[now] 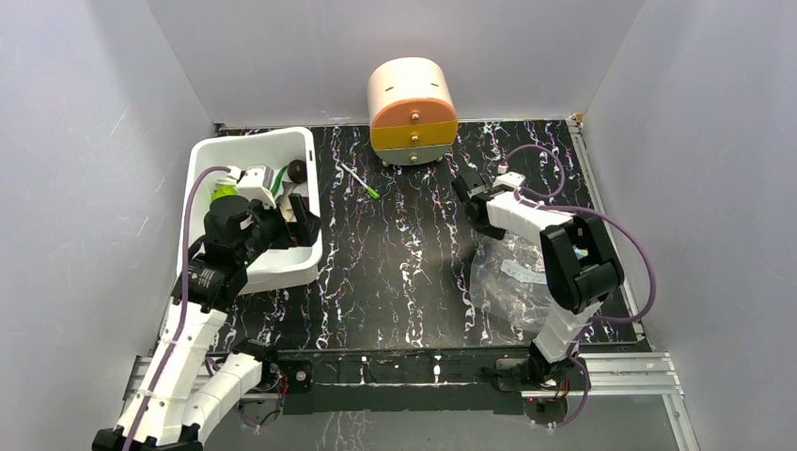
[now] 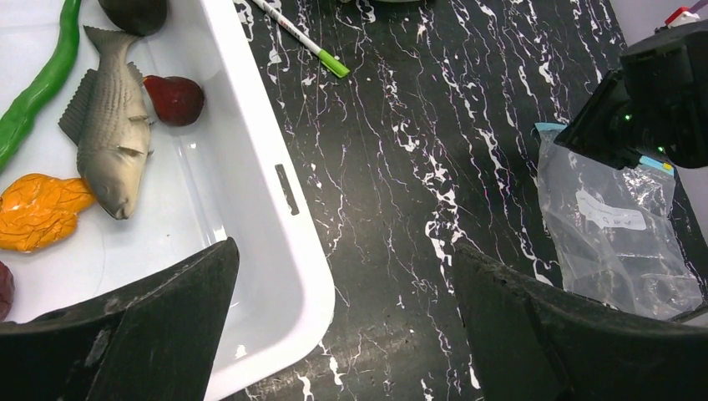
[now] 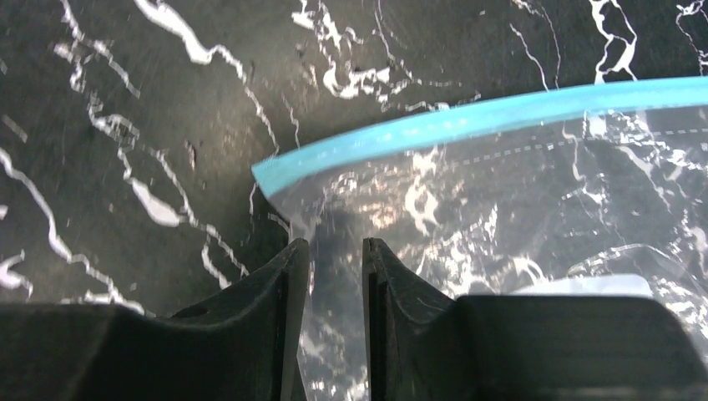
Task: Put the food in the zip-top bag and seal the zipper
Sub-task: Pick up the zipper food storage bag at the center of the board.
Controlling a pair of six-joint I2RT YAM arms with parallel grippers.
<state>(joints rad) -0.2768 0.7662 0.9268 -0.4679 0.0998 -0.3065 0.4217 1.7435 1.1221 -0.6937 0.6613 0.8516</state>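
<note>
The food lies in the white tub: a grey-brown fish, a long green pepper, an orange lump, a dark red ball and a dark ball. My left gripper is open wide and empty, above the tub's near right corner. The clear zip-top bag lies flat at the right, with its teal zipper at the far edge. My right gripper sits low over the bag's left corner, its jaws a narrow gap apart with the plastic edge between them.
A thin white pen with a green tip lies right of the tub. A round cream, orange and yellow drawer unit stands at the back. Grey walls close in the black marbled table.
</note>
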